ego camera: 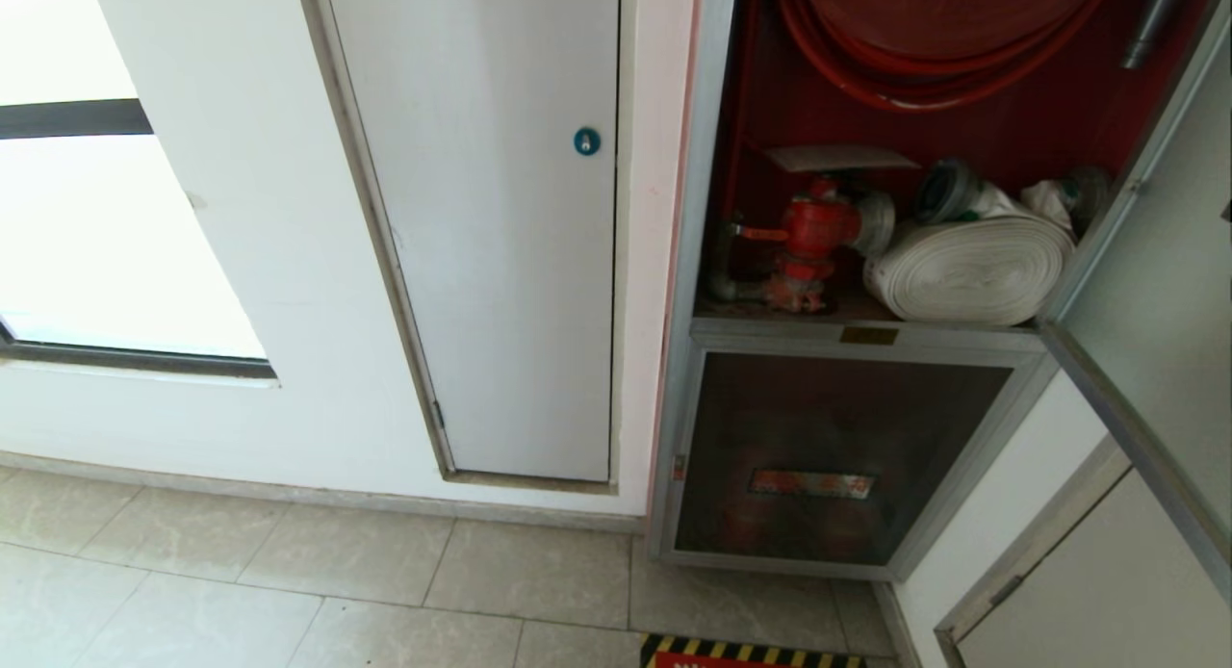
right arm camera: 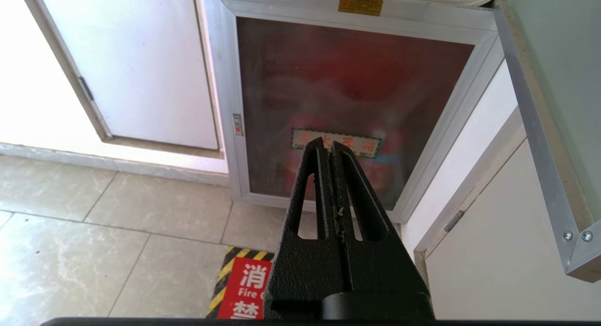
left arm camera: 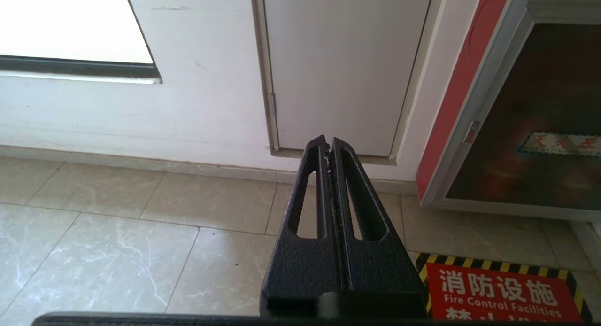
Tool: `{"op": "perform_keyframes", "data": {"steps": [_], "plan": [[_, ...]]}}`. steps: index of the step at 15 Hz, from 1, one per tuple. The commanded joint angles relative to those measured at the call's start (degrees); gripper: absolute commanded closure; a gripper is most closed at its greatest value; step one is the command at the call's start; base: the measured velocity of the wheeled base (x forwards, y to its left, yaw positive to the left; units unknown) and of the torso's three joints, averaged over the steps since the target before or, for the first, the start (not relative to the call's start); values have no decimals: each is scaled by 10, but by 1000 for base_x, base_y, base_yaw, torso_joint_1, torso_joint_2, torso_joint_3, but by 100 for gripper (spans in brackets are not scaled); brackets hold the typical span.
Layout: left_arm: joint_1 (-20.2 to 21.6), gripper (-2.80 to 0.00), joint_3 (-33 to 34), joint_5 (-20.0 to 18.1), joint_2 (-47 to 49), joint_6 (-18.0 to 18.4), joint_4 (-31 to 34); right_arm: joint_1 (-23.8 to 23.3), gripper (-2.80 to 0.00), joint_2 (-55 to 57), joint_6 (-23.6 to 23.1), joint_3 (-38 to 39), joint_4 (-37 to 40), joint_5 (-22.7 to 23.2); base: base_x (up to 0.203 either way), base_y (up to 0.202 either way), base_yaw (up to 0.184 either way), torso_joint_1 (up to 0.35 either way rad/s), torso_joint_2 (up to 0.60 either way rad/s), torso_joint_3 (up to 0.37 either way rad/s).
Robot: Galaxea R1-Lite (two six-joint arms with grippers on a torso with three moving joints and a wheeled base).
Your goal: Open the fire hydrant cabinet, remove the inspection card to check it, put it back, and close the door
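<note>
The cabinet stands against the wall with its upper compartment exposed, and the door is swung out toward me on the cabinet's right edge, so the opening part of the job looks done. Inside, on the compartment's floor, a red valve sits toward the left wall and a rolled white hose lies against the right; a red hose is coiled above them. A pale flat sheet lies just over the valve; I judge it may be the card, but I cannot read it from here, nor tell what carries it. It would be kept there to stay within reach once the door is open. Below, the lower panel is shut.

My left hand is fully closed, fingers pressed together, holding nothing and touching nothing; it hangs low over the floor tiles, aimed at the white door left of the cabinet. My right hand is likewise closed and empty, pointing at the lower panel, well below the shelf. A floor sign lies on the tiles before the cabinet. Neither hand is near the sheet.
</note>
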Motion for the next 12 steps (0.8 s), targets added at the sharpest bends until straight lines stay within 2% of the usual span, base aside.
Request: {"op": "perform_keyframes", "data": {"steps": [1,12], "plan": [[0,0,3,0,1,0,0,0,0,1,0,0,0,0,0,0,0,0,0,0],[0,0,3,0,1,0,0,0,0,1,1,-2,2,11,0,0,0,0,0,0]]}}
